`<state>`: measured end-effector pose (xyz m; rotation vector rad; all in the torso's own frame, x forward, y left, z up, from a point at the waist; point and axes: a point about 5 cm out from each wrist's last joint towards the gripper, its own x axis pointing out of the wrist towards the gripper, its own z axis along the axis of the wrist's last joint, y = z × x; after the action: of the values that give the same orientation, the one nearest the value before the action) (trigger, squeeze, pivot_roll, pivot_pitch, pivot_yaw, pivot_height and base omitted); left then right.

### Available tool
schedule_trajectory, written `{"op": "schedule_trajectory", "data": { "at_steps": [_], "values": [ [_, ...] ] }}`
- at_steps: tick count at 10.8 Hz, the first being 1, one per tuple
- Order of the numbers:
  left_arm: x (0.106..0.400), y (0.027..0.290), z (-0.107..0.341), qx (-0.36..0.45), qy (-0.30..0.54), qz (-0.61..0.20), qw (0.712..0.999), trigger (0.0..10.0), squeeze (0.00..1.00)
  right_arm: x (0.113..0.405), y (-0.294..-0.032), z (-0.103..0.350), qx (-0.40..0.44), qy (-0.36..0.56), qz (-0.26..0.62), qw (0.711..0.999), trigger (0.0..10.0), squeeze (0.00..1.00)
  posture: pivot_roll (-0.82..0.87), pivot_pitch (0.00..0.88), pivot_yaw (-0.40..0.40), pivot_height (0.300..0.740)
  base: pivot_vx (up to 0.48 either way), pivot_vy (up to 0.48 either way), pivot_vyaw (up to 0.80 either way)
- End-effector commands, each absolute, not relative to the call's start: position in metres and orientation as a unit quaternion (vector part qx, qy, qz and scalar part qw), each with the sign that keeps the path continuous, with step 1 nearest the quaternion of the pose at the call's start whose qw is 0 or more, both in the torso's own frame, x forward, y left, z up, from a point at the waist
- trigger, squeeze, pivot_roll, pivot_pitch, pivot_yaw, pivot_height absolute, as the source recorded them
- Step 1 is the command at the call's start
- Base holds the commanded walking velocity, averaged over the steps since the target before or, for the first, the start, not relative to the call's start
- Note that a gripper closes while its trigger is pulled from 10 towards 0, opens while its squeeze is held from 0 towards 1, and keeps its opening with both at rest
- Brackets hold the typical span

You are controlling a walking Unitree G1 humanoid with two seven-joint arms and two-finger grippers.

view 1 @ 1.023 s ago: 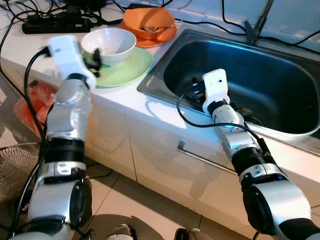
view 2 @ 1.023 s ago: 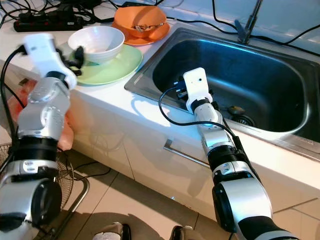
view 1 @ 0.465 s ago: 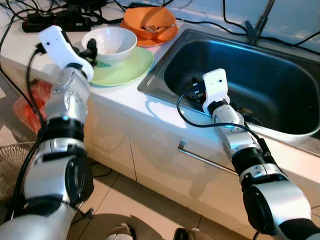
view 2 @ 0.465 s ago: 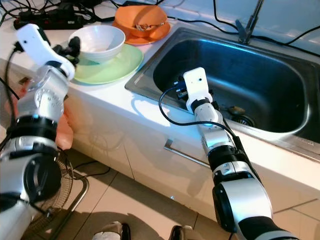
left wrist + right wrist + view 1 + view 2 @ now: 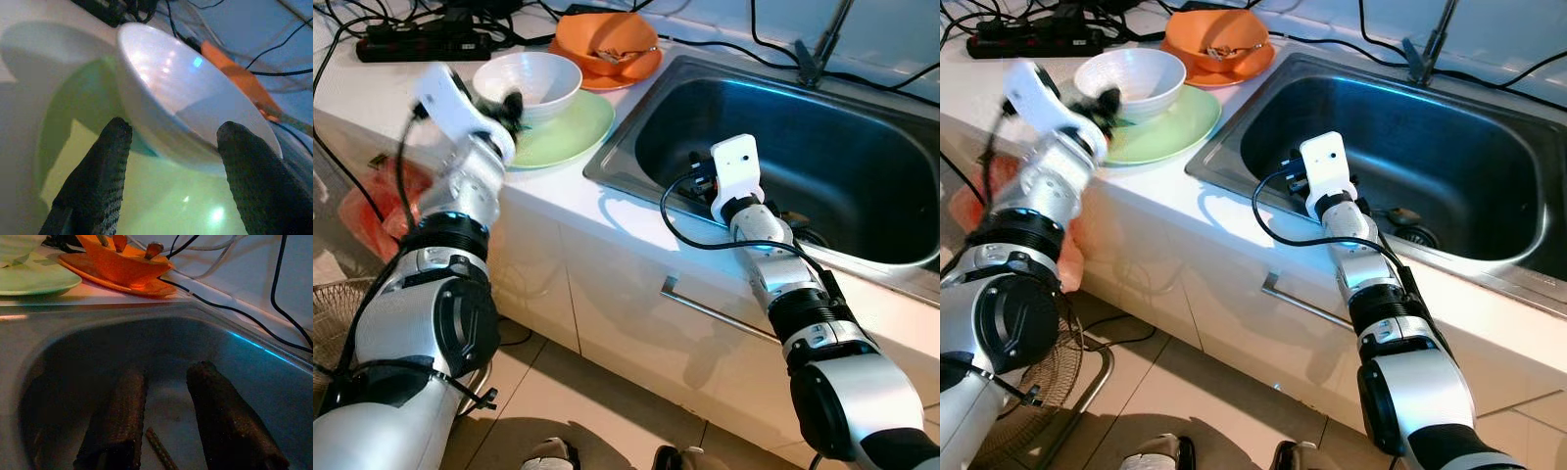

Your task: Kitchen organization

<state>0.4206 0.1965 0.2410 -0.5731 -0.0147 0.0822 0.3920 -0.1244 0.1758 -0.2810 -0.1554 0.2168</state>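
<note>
The left gripper (image 5: 171,161), jaws apart, is at the white bowl (image 5: 530,83). The bowl stands on the green plate (image 5: 570,137). The right gripper (image 5: 166,431), jaws apart, hangs inside the sink (image 5: 862,147)

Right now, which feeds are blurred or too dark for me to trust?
Both eye views: left claw motion-smeared beside the white bowl, the rest sharp. Left wrist view: bright, bowl close and soft-focused, glare spots on the green plate. Right wrist view: dim inside the sink, right claw barely lit.

Left gripper (image 5: 171,161) spread (right gripper (image 5: 166,431) too).
</note>
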Motion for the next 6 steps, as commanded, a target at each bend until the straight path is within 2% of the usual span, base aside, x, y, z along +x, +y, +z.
{"op": "schedule_trajectory", "data": {
  "at_steps": [1, 6],
  "values": [
    [0.423, 0.192, 0.249, -0.293, -0.011, 0.039, 0.955, 10.0, 0.00, 0.389, -0.128, 0.166, -0.139, -0.059, 0.109, 0.983, 10.0, 0.00, 0.07, 0.120, -0.022, 0.740, 0.000, 0.000, 0.00],
    [0.424, 0.183, 0.234, -0.305, 0.031, 0.053, 0.950, 10.0, 0.00, 0.387, -0.131, 0.164, -0.142, -0.055, 0.107, 0.983, 10.0, 0.00, 0.07, 0.126, -0.023, 0.740, 0.000, 0.000, 0.00]
  ]
}}
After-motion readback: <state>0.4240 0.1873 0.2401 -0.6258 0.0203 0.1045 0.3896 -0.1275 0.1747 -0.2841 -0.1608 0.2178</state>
